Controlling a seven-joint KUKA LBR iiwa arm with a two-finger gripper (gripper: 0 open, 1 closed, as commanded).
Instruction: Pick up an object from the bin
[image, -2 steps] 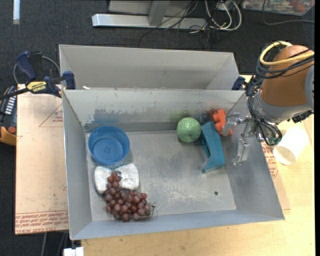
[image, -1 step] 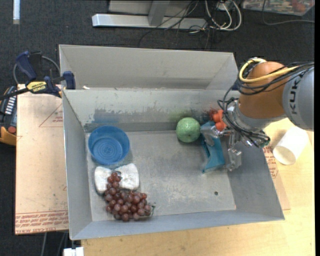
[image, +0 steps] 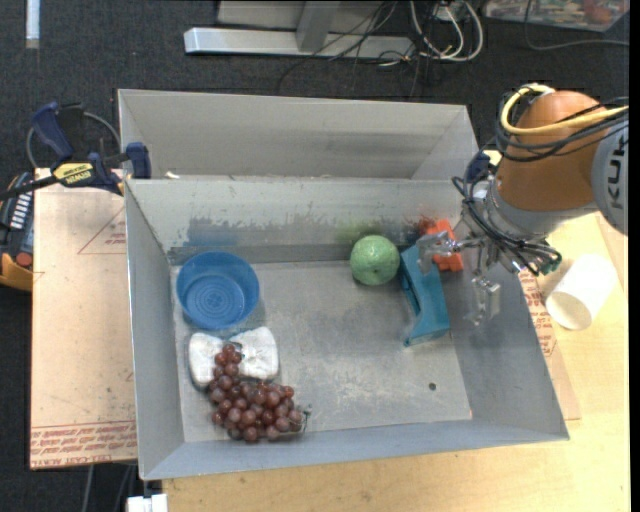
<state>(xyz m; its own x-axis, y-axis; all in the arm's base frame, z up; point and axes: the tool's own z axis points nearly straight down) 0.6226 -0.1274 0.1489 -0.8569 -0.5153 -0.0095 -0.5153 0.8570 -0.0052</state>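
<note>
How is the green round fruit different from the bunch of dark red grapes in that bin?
The green fruit is one smooth ball; the grapes are a cluster of many small dark red balls. The green fruit lies near the far wall, beside a teal piece; the grapes lie near left, against a white thing. Both rest loose on the bin floor.

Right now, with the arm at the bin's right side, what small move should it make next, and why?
Probably a short shift toward the teal angled piece: the gripper hangs with one finger over its top end and the other over the right wall. That piece looks nearest; the green ball lies farther left.
</note>
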